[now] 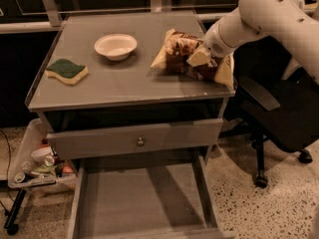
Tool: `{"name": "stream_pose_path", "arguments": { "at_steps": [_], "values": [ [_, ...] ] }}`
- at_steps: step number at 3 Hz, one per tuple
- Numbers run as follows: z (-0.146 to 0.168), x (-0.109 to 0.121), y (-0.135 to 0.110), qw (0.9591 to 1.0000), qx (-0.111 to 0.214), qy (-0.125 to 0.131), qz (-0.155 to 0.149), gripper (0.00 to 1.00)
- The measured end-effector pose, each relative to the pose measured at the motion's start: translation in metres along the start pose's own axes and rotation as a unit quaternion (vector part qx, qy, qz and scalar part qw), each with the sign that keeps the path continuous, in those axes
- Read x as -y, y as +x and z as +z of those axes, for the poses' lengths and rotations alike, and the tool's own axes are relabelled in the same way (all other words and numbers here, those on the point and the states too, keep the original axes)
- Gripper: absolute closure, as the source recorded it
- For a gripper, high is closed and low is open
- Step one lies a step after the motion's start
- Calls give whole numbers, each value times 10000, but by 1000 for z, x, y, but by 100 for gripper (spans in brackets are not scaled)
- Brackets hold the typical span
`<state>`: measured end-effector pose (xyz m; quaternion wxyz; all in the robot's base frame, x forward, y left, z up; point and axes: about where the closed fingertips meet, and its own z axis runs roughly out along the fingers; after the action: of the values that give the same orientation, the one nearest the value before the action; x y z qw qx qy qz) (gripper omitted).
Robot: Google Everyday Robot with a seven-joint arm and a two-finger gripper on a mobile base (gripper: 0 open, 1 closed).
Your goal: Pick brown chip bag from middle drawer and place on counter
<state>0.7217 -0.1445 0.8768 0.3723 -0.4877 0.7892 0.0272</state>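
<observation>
The brown chip bag (pixel 175 50) lies on its side on the right part of the counter (pixel 124 86), near the right front corner. My gripper (pixel 199 59) reaches in from the right on the white arm and is shut on the bag's right half, low over the counter top. The middle drawer (pixel 142 205) is pulled out below, and its grey floor is bare.
A white bowl (pixel 115 46) stands at the counter's middle back. A green-and-yellow sponge (pixel 66 70) lies at its left. The closed upper drawer front (pixel 139 141) has a small knob. A black office chair (pixel 284 113) stands to the right and a tray of clutter (pixel 40 168) at the lower left.
</observation>
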Motion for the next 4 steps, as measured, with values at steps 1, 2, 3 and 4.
{"name": "stream_pose_path", "arguments": {
  "at_steps": [1,2,3,4],
  "values": [
    [6,5,-2,10000,-16,-33,18,100],
    [6,5,-2,10000,-17,-33,18,82],
    [6,5,-2,10000,-17,-33,18,59],
    [6,5,-2,10000,-17,-34,18,36]
  ]
}}
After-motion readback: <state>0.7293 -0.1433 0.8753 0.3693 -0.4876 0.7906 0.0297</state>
